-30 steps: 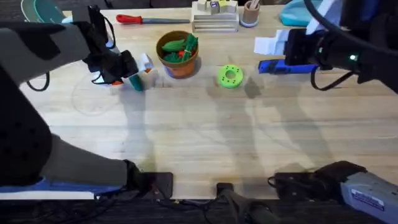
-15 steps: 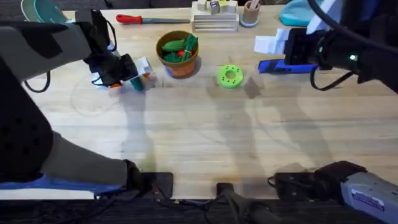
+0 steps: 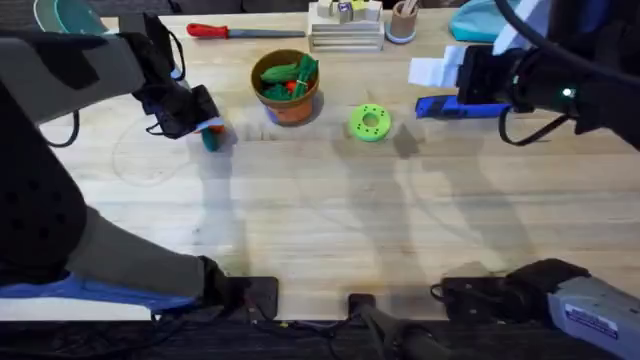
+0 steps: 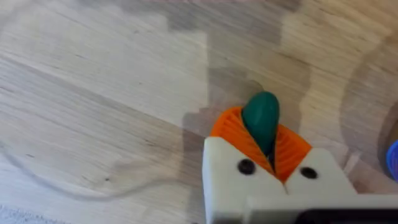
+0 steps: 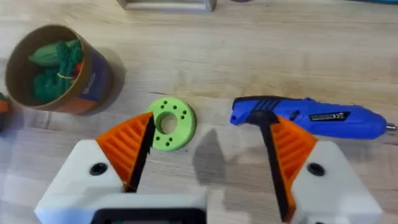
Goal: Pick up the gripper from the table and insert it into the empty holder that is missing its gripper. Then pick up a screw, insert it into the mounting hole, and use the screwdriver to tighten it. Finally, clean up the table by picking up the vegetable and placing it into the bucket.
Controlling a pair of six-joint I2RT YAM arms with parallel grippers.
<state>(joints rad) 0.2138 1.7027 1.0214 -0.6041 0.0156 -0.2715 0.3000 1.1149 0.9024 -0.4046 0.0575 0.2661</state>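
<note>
Vegetable [image 4: 261, 118] pinched by left fingers [image 4: 231, 134], bucket [image 3: 288, 88] near.

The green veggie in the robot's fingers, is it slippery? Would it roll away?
Probably a bit slippery: the vegetable looks smooth and rounded between the left gripper's ribbed orange pads. If dropped on the table, it would likely roll, being oval.

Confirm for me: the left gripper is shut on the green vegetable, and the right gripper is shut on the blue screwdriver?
Half right. The left gripper is shut on the vegetable, but the right wrist view shows the right gripper open, with the screwdriver lying on the table beyond its fingertips.
</note>
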